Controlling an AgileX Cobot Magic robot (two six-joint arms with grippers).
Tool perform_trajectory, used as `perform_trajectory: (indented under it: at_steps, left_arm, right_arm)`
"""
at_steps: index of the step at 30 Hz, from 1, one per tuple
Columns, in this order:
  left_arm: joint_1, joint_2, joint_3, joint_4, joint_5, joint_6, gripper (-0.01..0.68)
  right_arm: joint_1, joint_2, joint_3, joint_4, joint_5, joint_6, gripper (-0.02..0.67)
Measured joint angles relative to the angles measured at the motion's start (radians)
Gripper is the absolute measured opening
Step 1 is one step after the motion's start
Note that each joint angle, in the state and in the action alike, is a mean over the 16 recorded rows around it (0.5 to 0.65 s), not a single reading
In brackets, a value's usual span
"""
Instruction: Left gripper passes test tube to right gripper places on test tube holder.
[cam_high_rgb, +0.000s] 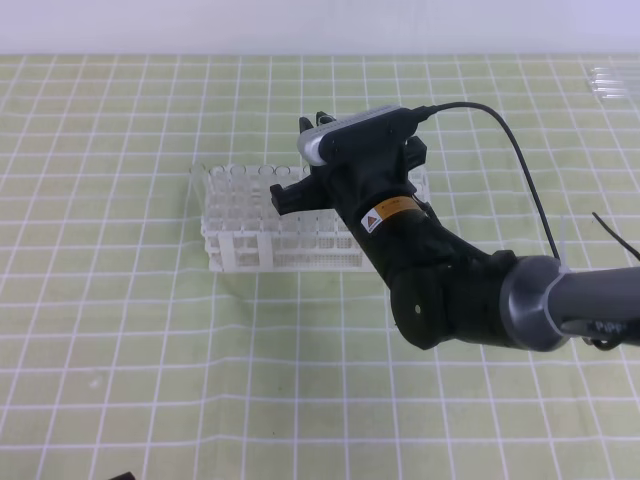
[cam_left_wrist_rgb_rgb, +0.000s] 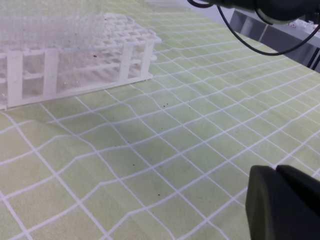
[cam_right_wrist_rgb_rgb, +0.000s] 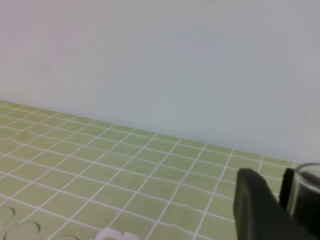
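Glass rim of the test tube (cam_right_wrist_rgb_rgb: 311, 176) shows between our right hand's (cam_high_rgb: 300, 160) fingers, clamped upright over the white test tube holder (cam_high_rgb: 250, 245). Our left hand (cam_left_wrist_rgb_rgb: 285, 202) hangs low; its grip we cannot tell.

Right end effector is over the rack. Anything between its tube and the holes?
Nothing separate shows. The black right end effector hangs over the white lattice plastic rack, the clear glass test tube's rim beside its finger. Other clear tubes already fill some holes; the arm hides this tube's lower end.
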Motion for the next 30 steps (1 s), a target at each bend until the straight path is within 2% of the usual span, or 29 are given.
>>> perform_trajectory:
  at_steps: [21, 30]
  left_arm:
    - [0.0, -0.001, -0.005, 0.0, 0.004, 0.0, 0.0]
    - [0.0, 0.0, -0.003, 0.0, 0.002, 0.0, 0.0]
  right_arm:
    - [0.0, -0.014, 0.014, 0.004, 0.011, -0.003, 0.024]
    - [0.0, -0.135, 0.083, 0.005, 0.049, -0.025, 0.022]
